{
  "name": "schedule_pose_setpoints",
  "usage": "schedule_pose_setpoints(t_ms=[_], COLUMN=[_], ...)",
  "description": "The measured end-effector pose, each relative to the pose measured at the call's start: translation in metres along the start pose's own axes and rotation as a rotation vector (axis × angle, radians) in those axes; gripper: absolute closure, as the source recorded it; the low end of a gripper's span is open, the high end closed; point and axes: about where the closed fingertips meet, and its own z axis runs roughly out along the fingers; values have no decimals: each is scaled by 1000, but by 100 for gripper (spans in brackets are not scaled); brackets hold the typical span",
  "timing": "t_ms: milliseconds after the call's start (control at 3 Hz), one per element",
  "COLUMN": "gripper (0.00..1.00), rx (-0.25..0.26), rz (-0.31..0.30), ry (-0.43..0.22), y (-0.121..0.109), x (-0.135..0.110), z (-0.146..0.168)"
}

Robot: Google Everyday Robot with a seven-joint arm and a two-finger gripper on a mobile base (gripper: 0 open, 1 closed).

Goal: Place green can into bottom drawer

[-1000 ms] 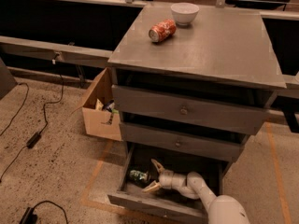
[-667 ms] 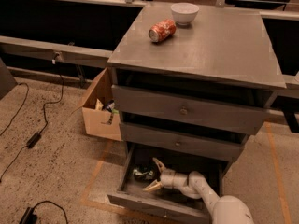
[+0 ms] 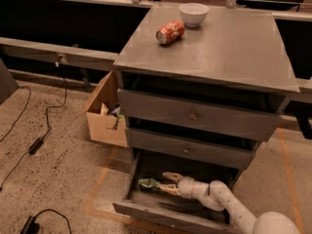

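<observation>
Green can is found lying on its side in the open bottom drawer. The gripper is held low inside, fingers closing, tips just beside the can.

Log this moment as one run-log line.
hand: closing, inside bottom drawer | green can: lying in drawer, at fingertips | stage: can in drawer, hand not yet out

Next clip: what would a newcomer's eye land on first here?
First, the white arm reaching into the pulled-out bottom drawer. Its end effector is closing next to the green can, which lies in the drawer. After that, the orange-red can lying on its side on the cabinet top, with a white bowl just behind it.
</observation>
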Motion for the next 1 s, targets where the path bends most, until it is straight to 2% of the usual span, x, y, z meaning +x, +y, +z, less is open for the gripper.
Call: schedule_pose_setpoints(t_ms=[333,667,1000], gripper=[78,99,87], rx=[28,91,44], rz=[37,70,82], ry=[51,84,80], y=[5,9,37], x=[-21,-62,-69], z=[-47,-97,-90])
